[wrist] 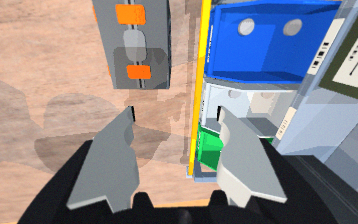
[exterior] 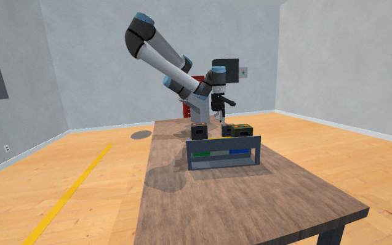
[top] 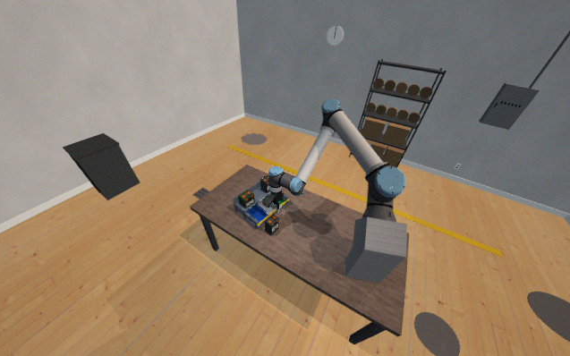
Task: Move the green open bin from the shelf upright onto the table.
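Two fingers of the gripper (top: 274, 201) (exterior: 221, 118) (wrist: 176, 114) stand spread with a gap between them, nothing pinched, pointing down above the shelf's yellow-edged front. In the wrist view, one finger overlaps the green bin (top: 282, 203) (exterior: 201, 154) (wrist: 210, 147), which sits on the grey-blue shelf (top: 241, 208) (exterior: 223, 144) (wrist: 348, 117) (its parts are too hidden to make out). Next to it come a white bin (top: 267, 205) (exterior: 220, 152) (wrist: 236, 112) and then a blue bin (top: 256, 213) (exterior: 239, 151) (wrist: 271, 55) with round pale pieces inside, making a row of three. Of these, the green one lies towards the upper long edge of the table (top: 309, 268) (exterior: 240, 197) (wrist: 11, 50) in the top view, the blue one towards the lower.

On the table just off the yellow edge stands a dark case (top: 272, 224) (exterior: 227, 130) (wrist: 156, 75) with orange latches, near the lower long edge. An olive case (top: 246, 199) (exterior: 243, 131) (wrist: 348, 55) is on top of the shelf, near the table's left corner. Well apart, by the right short edge, a grey pedestal (top: 385, 250) (exterior: 200, 111) carries the arm.
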`<state>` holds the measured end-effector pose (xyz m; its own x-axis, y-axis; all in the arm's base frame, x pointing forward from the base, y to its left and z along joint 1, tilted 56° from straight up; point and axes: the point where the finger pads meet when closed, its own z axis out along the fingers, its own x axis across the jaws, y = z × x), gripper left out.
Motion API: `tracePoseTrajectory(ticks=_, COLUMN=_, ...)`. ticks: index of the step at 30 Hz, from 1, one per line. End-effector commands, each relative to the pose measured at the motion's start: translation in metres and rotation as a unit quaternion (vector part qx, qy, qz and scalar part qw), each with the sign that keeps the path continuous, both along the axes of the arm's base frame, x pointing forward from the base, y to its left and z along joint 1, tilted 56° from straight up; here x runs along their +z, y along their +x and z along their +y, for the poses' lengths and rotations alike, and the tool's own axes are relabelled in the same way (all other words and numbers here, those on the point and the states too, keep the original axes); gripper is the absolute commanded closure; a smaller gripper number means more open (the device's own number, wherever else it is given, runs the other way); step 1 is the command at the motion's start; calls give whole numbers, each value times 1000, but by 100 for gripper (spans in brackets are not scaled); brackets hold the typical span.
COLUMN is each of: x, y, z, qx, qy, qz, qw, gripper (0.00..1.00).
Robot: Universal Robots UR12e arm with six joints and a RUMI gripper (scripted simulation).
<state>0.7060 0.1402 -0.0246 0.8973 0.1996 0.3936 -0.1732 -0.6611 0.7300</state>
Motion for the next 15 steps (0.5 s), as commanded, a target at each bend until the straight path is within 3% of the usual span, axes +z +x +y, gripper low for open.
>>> tracePoseTrajectory(ticks=1, x=29, y=14, z=-15, qx=1, qy=0, qz=0, qw=1000, gripper=42)
tracePoseTrajectory(ticks=12, x=29, y=14, z=-15, qx=1, qy=0, qz=0, qw=1000, gripper=42)
tracePoseTrajectory(ticks=15, x=55, y=26, z=-29, qx=1, qy=0, qz=0, qw=1000, gripper=42)
